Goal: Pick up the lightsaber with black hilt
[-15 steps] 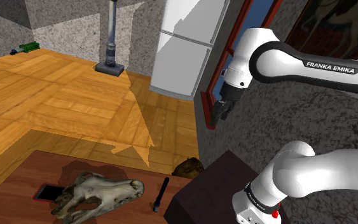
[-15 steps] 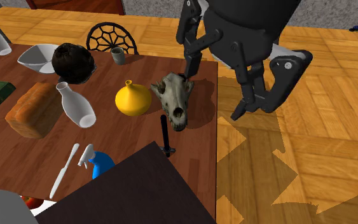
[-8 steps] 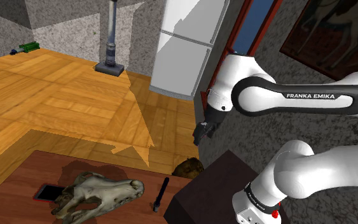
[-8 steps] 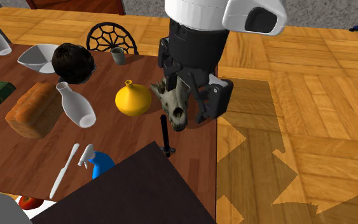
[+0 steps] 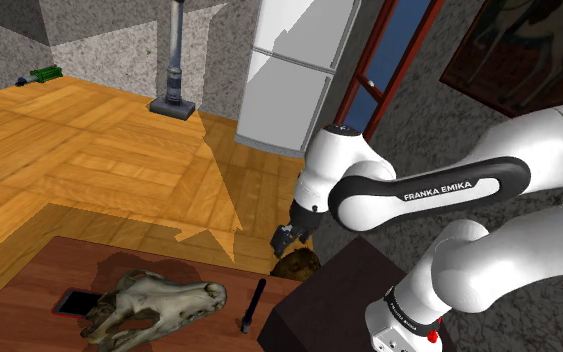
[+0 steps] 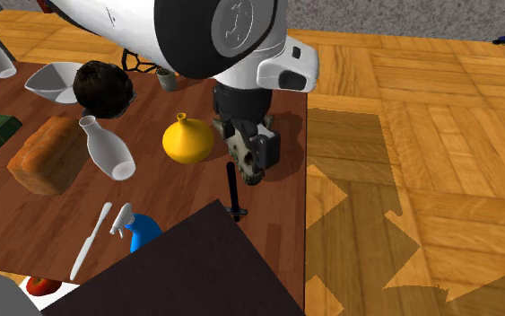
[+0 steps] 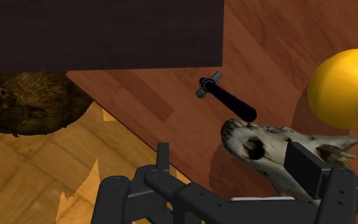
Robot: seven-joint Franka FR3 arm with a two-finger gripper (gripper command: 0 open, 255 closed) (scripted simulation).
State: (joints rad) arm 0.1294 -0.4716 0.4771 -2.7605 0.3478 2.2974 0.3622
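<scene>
Wrist view | we see claw (image 7: 231,156) spread open, empty, near skull (image 7: 279,149) | black-hilted lightsaber (image 7: 225,98) flat on table (image 7: 152,102), just beside skull

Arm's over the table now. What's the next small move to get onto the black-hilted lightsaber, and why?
Probably lower the gripper while nudging it toward the stand. It hangs clear above the table, and in the second exterior view it overlaps the skull, whereas the lightsaber lies flat just beside the skull, on the stand side, untouched.
</scene>
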